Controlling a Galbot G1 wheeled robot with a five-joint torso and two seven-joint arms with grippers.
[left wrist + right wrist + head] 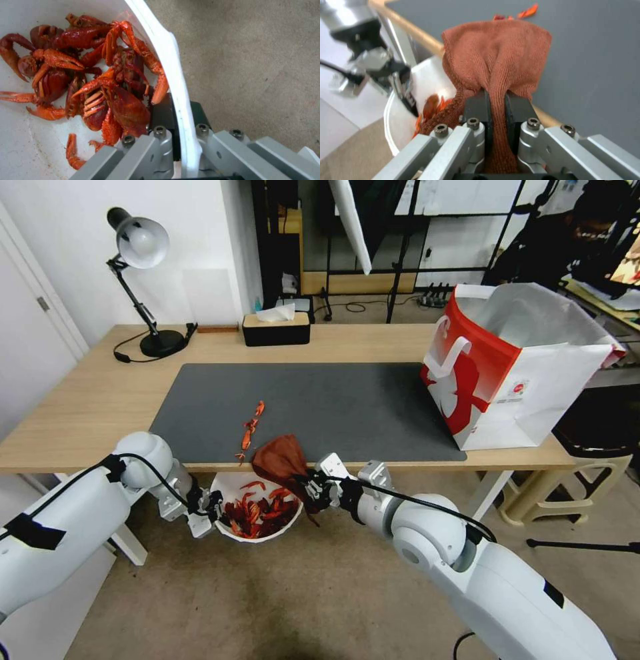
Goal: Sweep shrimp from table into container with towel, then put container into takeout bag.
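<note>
Shrimp (259, 510) mostly lie heaped in the container (235, 485), which we hold just below the desk's (80, 407) near edge. Our left gripper (215, 509) is clamped on the container's rim, one finger inside the wall and one outside. Our right gripper (309, 488) is closed tight on a bunched fold of the towel (280, 457), and the cloth drapes over the desk edge just above the container. A short trail of leftover shrimp (250, 432) lies on the grey mat (333, 407), beyond the towel from the container.

We judge that we are in the sweeping step, well along but not finished. The next move calls for carrying the towel past those stragglers and dragging it toward the container, while the container stays snug under the edge. The takeout bag (513, 373) stands open on the desk, well apart from the container on our right.
</note>
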